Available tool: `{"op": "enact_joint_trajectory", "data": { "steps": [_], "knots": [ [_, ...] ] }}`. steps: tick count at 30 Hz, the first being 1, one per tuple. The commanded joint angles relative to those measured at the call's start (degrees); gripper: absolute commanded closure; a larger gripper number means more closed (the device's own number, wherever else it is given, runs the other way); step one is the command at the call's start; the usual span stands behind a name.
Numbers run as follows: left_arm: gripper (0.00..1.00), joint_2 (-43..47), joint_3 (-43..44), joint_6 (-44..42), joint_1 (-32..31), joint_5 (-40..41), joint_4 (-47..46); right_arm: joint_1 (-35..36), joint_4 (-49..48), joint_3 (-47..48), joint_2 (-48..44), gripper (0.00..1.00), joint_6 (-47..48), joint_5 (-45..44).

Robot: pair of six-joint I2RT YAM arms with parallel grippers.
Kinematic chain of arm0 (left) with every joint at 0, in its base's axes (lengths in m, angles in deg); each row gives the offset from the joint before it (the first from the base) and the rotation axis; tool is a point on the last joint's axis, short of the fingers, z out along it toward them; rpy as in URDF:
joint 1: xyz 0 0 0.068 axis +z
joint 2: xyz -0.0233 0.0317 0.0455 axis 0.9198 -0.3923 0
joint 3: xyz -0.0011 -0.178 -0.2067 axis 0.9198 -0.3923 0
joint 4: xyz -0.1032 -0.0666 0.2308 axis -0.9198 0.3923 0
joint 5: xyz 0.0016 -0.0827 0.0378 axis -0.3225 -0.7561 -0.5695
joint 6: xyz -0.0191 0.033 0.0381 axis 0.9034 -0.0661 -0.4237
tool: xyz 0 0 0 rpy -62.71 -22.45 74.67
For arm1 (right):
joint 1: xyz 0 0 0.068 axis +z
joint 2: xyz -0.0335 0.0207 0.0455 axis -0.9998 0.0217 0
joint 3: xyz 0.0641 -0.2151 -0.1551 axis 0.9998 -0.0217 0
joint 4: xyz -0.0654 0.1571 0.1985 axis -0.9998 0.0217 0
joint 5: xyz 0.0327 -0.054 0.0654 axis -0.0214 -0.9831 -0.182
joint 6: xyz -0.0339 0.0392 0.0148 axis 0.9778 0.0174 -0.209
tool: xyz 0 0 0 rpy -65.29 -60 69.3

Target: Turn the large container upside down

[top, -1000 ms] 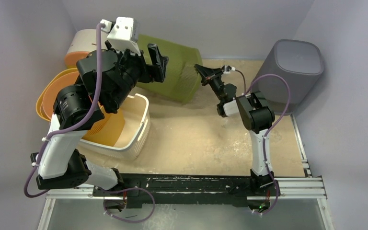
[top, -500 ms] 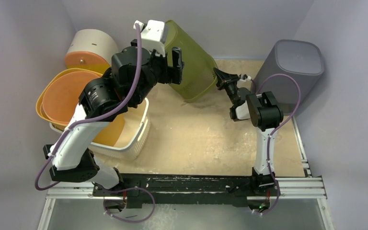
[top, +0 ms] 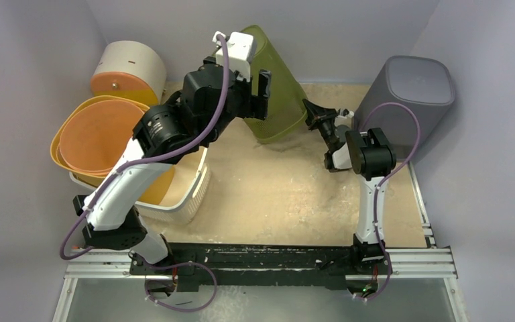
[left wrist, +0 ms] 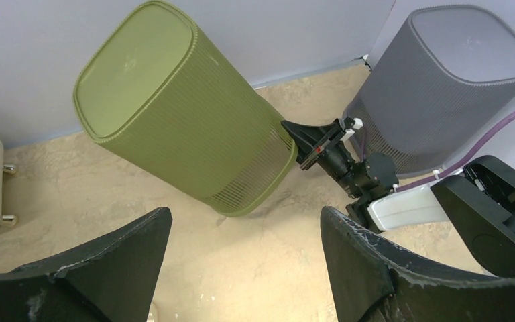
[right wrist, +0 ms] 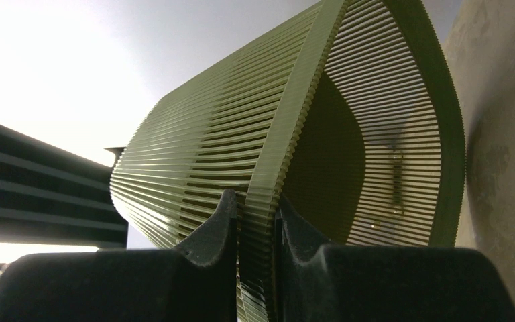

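Note:
The large green ribbed container [top: 283, 100] stands tilted at the back of the table, its closed base up and leaning back-left, its open rim low and just off the table. It also shows in the left wrist view [left wrist: 181, 114] and the right wrist view [right wrist: 228, 141]. My right gripper [top: 308, 109] is shut on the container's rim, one finger inside and one outside [right wrist: 253, 201]. My left gripper [top: 260, 90] hovers open and empty above and in front of the container [left wrist: 245, 218], apart from it.
A grey ribbed bin [top: 416, 94] stands upside down at the back right, close behind the right arm. A white basket [top: 194, 194], stacked orange and yellow bowls [top: 94, 134] and a cream-and-orange drum [top: 127, 67] fill the left side.
The green container has swung from lying on its side to tilted base-up, shifting right. My right gripper moved right with the rim. My left arm swung right, following above it.

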Motion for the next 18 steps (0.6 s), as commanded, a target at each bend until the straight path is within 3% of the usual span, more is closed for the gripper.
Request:
{"op": "enact_joint_trajectory", "data": {
  "steps": [1, 10, 18],
  "knots": [
    [0.21, -0.8, 3.1, -0.1, 0.1, -0.3, -1.8, 0.0, -22.5, -1.4, 7.4, 0.87, 5.9, 4.7],
    [0.21, -2.1, 3.7, -1.5, 0.1, -0.1, -1.9, 1.6, -20.0, 3.9, 11.1, 0.89, 5.2, 3.3],
    [0.21, -3.7, 5.0, -2.7, 0.1, -0.2, -2.0, 5.5, -9.2, 11.5, 11.1, 0.88, 9.0, 4.5]
  ]
}}
